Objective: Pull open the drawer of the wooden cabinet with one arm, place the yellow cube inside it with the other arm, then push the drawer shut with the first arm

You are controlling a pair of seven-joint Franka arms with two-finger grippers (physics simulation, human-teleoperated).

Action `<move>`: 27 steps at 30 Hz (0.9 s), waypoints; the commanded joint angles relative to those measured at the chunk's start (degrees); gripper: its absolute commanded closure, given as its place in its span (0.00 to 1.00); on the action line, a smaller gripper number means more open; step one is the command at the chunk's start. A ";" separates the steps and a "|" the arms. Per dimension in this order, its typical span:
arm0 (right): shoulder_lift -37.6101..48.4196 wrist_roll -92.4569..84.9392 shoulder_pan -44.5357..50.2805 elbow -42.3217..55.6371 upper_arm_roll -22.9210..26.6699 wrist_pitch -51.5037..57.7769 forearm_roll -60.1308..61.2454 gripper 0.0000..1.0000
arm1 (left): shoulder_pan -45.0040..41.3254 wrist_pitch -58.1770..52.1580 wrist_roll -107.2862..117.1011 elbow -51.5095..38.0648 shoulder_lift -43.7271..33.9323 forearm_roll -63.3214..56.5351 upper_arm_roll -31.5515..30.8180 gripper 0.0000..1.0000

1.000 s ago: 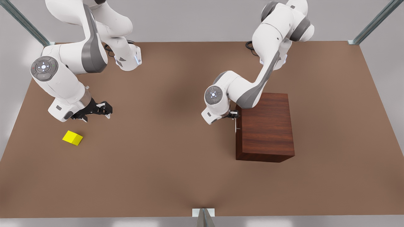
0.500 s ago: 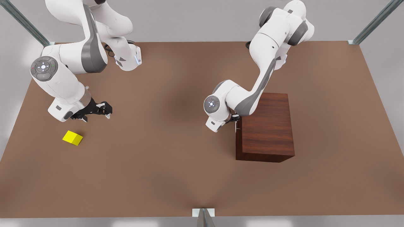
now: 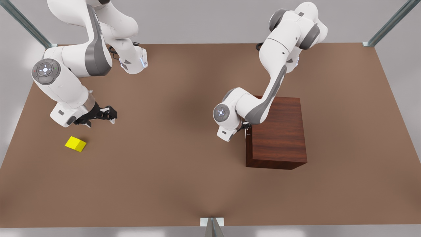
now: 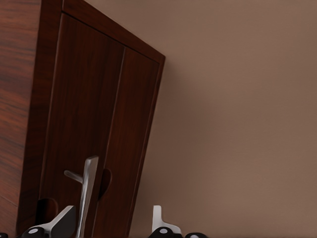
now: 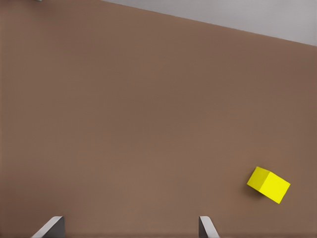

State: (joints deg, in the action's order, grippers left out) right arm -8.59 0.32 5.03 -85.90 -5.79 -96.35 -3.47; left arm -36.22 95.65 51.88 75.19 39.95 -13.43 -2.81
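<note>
Wooden cabinet (image 3: 279, 131): sits on the front view's right half of the brown table (image 3: 171, 171), front face turned toward the middle, and it has not budged over the last second.
Left arm: here's the action. Its elbow has barely moved but its wrist has slid along the cabinet front toward the near edge, dipping in tighter against the wood.
Right arm: waiting, parked at the front view's left, same pose as a second ago.
Drawer (image 4: 94, 124): flush in the cabinet, not yet pulled; the wrist view shows no gap around the panel.
Handle (image 4: 87, 191): the slim silver bar stands right at the left gripper, running up alongside one fingertip.
Left gripper (image 3: 245, 127): fingers parted, one on each side of the handle line, not yet clamped. My read: this is the final lining-up before the squeeze and pull.
Right gripper (image 3: 100, 118): jaws wide apart, holding nothing, hovering over the table near the cube.
Yellow cube (image 3: 75, 144): resting on the table at the front view's left, just nearer the camera than the right gripper, well apart from the cabinet, untouched.
Meaning: opening step under way, placing and shutting all to come.
</note>
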 commanded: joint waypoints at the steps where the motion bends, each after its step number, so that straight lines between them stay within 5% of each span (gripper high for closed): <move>1: 0.06 -0.05 -0.02 0.03 -0.01 0.02 0.04 0.00 | 0.01 -0.28 -0.28 0.05 -0.04 -0.19 0.00 0.19; 9: -3.02 -1.89 -0.20 -6.03 -3.70 -10.17 -0.22 0.00 | -0.43 0.33 -0.20 0.84 0.40 -0.11 -0.26 0.19; 16: -3.46 -47.85 -22.78 -16.67 -3.97 -22.12 0.39 0.00 | -1.84 0.33 0.42 0.49 0.40 0.16 -0.53 0.19; 27: -11.19 -103.14 -28.32 -14.12 -4.14 -27.93 5.58 0.00 | -4.21 0.42 0.68 -2.94 2.06 0.86 -0.61 0.19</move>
State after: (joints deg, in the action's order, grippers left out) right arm -19.80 -43.72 -23.25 -99.87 -9.90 -121.44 1.27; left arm -40.25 96.08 52.14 72.88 41.85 -12.61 -3.42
